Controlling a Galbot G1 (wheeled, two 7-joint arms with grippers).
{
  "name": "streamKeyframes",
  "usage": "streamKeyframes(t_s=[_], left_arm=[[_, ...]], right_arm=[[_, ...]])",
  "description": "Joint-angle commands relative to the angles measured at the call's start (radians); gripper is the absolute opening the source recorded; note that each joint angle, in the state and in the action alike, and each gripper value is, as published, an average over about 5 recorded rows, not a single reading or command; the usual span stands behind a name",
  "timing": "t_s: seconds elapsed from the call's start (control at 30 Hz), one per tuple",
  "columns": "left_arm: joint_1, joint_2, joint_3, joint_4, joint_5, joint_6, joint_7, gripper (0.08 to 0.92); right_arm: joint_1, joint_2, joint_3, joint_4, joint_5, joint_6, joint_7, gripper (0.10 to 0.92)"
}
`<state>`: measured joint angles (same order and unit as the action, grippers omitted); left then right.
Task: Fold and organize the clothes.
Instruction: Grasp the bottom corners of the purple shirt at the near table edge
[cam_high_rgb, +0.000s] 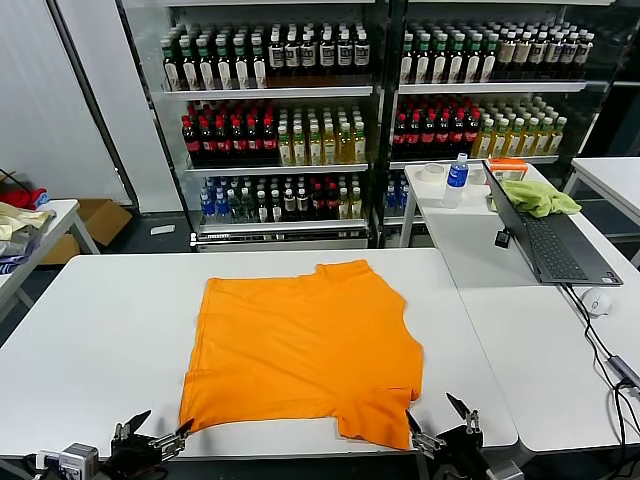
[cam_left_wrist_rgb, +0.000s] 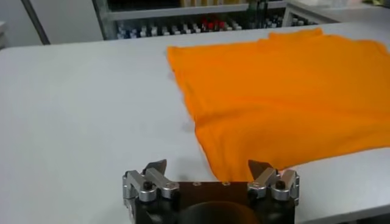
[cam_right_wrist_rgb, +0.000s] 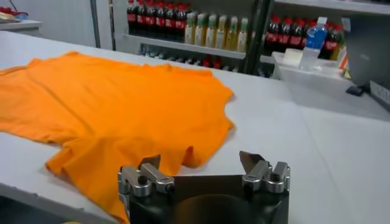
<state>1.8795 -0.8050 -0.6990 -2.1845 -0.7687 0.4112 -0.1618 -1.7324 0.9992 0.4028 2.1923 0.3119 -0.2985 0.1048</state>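
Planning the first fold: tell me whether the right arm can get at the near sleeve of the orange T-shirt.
Probably yes. The right gripper sits open at the table's near edge, just beside the orange T-shirt, and nothing lies between it and the near sleeve.

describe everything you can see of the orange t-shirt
The orange T-shirt is bright, plain, short-sleeved and looks like soft cotton knit. It lies spread flat and unfolded on the white table, slightly skewed, collar toward the right, hem toward the left and one sleeve near the front edge, with shallow wrinkles. No lettering shows. Only the table touches it.
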Motion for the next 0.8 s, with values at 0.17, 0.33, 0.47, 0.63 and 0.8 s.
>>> streamKeyframes(t_s=[0.17,0.33,0.47,0.63,0.8], left_arm=[[-0.032,-0.010,0.021,0.006,-0.021,0.029,-0.018,0.823],[-0.034,-0.024,0.024,0.004,-0.024,0.027,-0.013,0.823],[-0.037,-0.028,0.035,0.005,-0.025,0.026,-0.013,0.823],[-0.044,-0.033,0.054,0.011,-0.013,0.025,-0.030,0.823],[-0.063,-0.039,0.087,0.029,0.001,0.009,-0.074,0.823]], right_arm=[[0.012,-0.012,-0.044,-0.006,0.009,-0.033,0.003,0.823],[0.002,-0.015,-0.048,0.005,0.007,-0.042,0.005,0.823],[0.005,-0.012,-0.055,0.002,0.007,-0.044,0.008,0.823],[0.005,0.000,-0.064,-0.009,0.007,-0.045,0.025,0.823],[0.005,0.009,-0.068,-0.012,0.008,-0.048,0.037,0.823]])
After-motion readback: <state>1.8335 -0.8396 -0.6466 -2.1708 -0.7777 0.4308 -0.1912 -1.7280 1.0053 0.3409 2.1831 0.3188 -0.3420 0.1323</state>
